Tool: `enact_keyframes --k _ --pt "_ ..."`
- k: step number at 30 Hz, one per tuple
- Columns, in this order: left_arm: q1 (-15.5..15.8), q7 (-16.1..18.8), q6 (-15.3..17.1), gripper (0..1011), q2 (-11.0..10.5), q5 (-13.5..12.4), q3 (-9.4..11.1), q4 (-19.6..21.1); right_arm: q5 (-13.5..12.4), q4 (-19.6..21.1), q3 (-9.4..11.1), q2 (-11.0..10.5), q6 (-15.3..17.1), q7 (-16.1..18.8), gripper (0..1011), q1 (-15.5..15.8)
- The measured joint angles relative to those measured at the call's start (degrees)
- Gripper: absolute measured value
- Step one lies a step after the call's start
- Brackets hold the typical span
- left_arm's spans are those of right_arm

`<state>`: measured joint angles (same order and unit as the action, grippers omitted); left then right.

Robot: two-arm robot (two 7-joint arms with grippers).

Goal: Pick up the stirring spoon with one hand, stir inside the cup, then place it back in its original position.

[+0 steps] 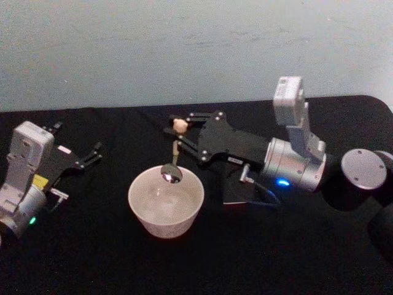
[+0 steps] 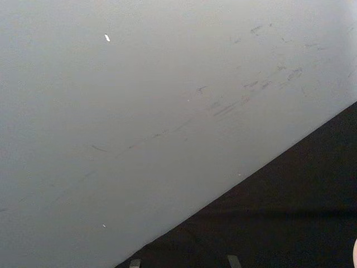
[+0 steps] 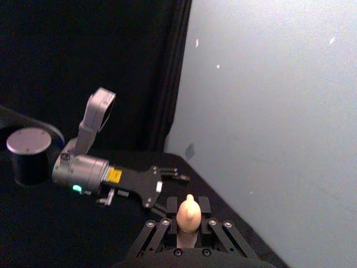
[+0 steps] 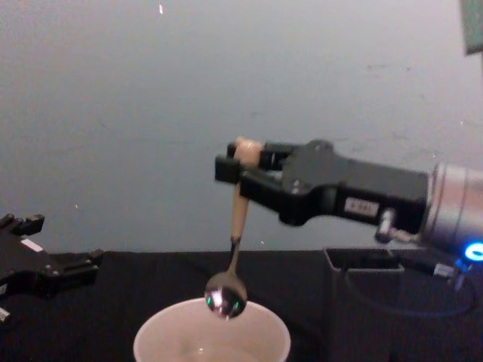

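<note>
Beige-handled stirring spoon (image 4: 238, 219) hangs between right gripper (image 4: 241, 157) fingers (image 4: 224, 169).

No words or numbers can be read. The black left gripper (image 1: 96, 153) has a small yellow sticker (image 1: 39, 182) and a small white sticker (image 1: 62, 149) on its body. The black right gripper (image 4: 234, 166) has a little white label (image 4: 360, 205). The print on all three is too tiny to read.

A: What kind of place is this?
B: Robot lab or test bench, prob. Bare pale wall (image 1: 184, 49) w/ scuff marks (image 2: 223, 109), table (image 1: 80, 270) under plain black cloth.
A: Anything else?
B: Yep, two metal robot arms, left arm (image 1: 21, 184) & right arm (image 1: 298, 163), w/ status lights (image 1: 281, 182) lit, green on one, blue on other.
</note>
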<state>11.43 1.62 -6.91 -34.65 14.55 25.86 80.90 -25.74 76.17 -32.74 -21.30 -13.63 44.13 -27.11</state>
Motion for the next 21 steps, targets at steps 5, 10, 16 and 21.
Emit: enact_keyframes --k 5,10,16,21 --pt "0.0 0.0 0.0 1001 0.0 0.0 0.0 0.0 1.07 -4.05 -1.92 1.53 -0.96 0.92 213 -1.55" --pt "0.0 0.0 0.0 1002 0.0 0.0 0.0 0.0 1.9 -6.62 -2.97 2.57 -1.56 1.18 213 -2.38" --pt "0.0 0.0 0.0 1001 0.0 0.0 0.0 0.0 3.5 -9.44 -3.97 3.87 -2.4 0.69 213 -3.03" --pt "0.0 0.0 0.0 1001 0.0 0.0 0.0 0.0 4.15 -10.64 -4.24 4.51 -2.55 0.41 213 -3.22"
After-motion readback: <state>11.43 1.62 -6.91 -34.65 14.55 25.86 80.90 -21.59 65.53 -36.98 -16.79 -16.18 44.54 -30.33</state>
